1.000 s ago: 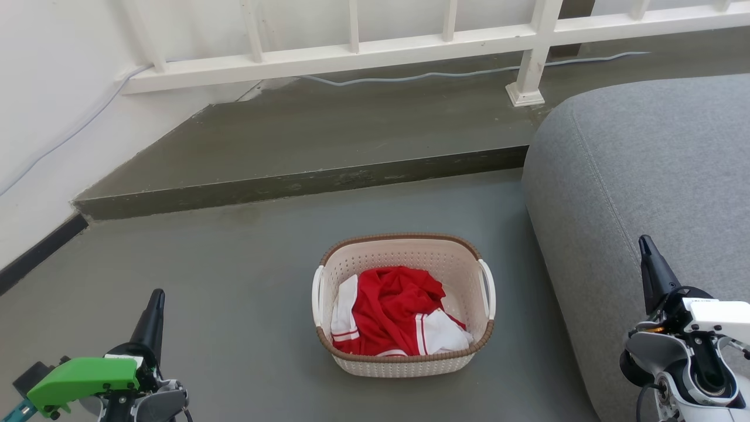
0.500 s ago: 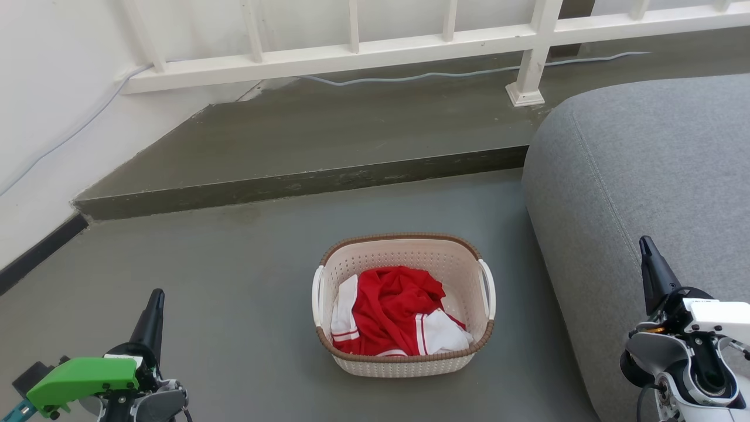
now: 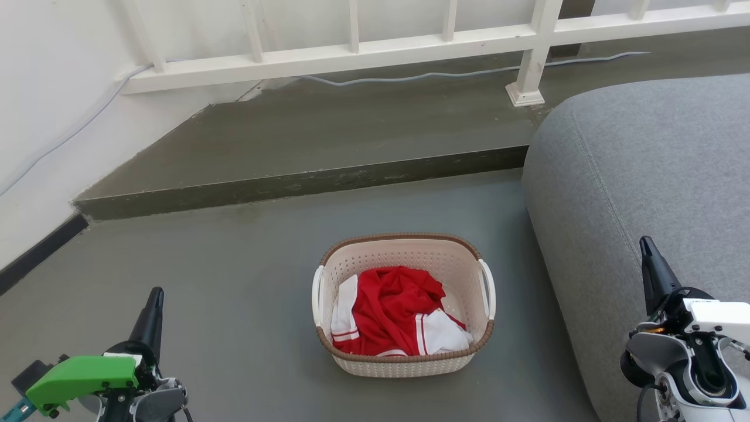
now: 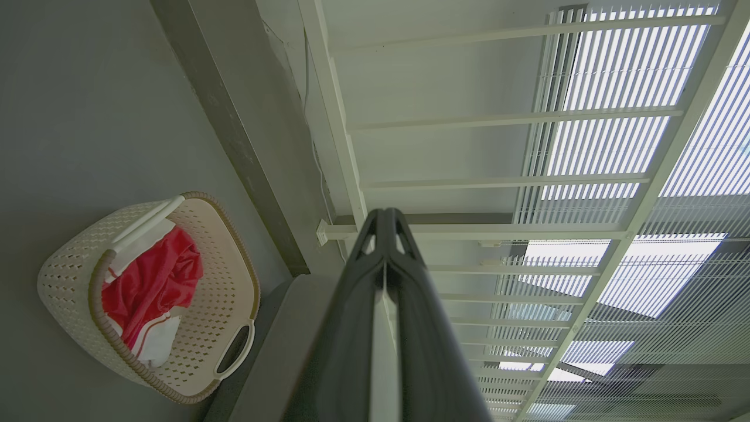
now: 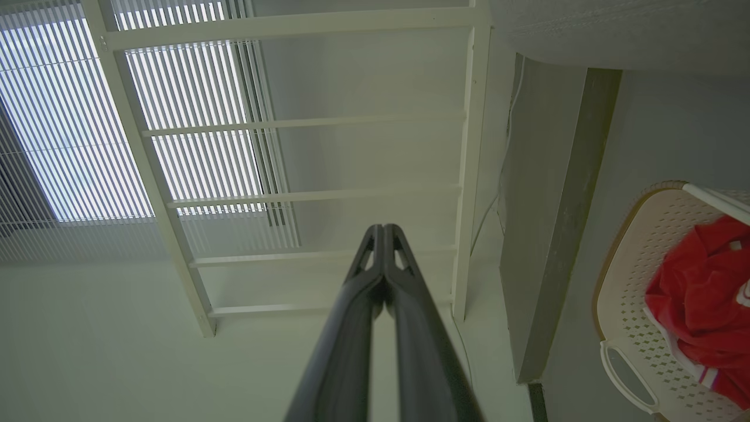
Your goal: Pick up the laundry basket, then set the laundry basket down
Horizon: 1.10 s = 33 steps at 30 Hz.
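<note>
Fingers of the left gripper [image 3: 154, 299] lie pressed together with nothing between them, and those of the right gripper [image 3: 647, 249] likewise meet at their tips, empty. Each wrist view confirms the closure head-on: the left gripper [image 4: 385, 215] and the right gripper [image 5: 384, 230] both taper to a single point against a white railing [image 4: 498, 120] and bright slatted blinds [image 4: 615, 146]. The head view looks down instead, giving the whole laundry basket [image 3: 404, 363] and a crumpled red and white garment [image 3: 392, 310] inside it.

The laundry basket stands upright on a grey floor [image 3: 234, 281]. Beyond it rises a low concrete step [image 3: 322, 135], with the railing's foot and a pale cable [image 3: 410, 75] further back. A grey sofa [image 3: 644, 164] sits near the basket's right side, a white wall [image 3: 47, 88] far to its left.

Both grippers are well apart from the basket, one to each side of it, touching neither handle.
</note>
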### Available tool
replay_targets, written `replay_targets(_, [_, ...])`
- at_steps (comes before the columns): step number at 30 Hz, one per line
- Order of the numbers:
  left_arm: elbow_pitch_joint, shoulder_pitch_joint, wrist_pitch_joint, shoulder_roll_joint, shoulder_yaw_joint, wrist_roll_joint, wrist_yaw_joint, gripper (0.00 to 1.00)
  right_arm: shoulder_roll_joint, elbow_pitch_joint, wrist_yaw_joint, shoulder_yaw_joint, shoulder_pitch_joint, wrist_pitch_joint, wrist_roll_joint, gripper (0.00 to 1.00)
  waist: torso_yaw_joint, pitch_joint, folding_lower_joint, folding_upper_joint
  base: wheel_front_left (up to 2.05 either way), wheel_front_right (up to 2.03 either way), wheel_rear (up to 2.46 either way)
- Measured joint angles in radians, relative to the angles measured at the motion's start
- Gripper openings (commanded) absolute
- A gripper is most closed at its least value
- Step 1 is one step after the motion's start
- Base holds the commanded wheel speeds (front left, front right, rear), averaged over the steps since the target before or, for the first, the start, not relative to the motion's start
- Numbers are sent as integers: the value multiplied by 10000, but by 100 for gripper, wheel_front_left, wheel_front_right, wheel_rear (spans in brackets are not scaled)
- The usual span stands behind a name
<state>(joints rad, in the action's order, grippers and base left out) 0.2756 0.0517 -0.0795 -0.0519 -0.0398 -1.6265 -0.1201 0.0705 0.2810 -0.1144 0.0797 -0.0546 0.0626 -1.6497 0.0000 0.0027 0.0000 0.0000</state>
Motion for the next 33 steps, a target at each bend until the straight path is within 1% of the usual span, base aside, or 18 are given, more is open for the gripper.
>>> replay_targets(33, [-2,14,-2,0,-29,0,0,0,-4,6,-2,23,-2,12,2,0,-1,1,0,0,0,0,0])
